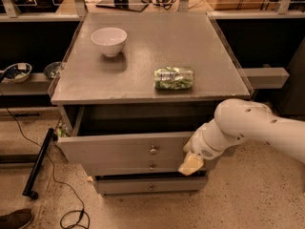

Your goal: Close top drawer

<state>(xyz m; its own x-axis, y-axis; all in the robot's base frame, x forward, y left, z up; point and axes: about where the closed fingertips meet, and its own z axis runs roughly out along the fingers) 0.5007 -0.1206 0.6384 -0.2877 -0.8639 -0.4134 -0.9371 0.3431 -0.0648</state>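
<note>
Speckled stone floor (252,199) lies nearest the camera. From the right a white robot arm (257,128) reaches low across it. Its gripper (189,165), pale yellow at the tip, sits against the right part of the wide grey wooden top drawer (109,150); whether it is spread or closed I cannot tell.

That drawer stands pulled out toward the camera, its long flat front running left to right. Its small round metal knob (153,150) is just left of the gripper. The dark opening lies directly behind the panel, so the closing push must, I judge, go straight away from the camera, square to the front.

Farther back, the grey cabinet top (143,87) carries a white ceramic bowl (109,39) and a green crumpled packet (174,78).
</note>
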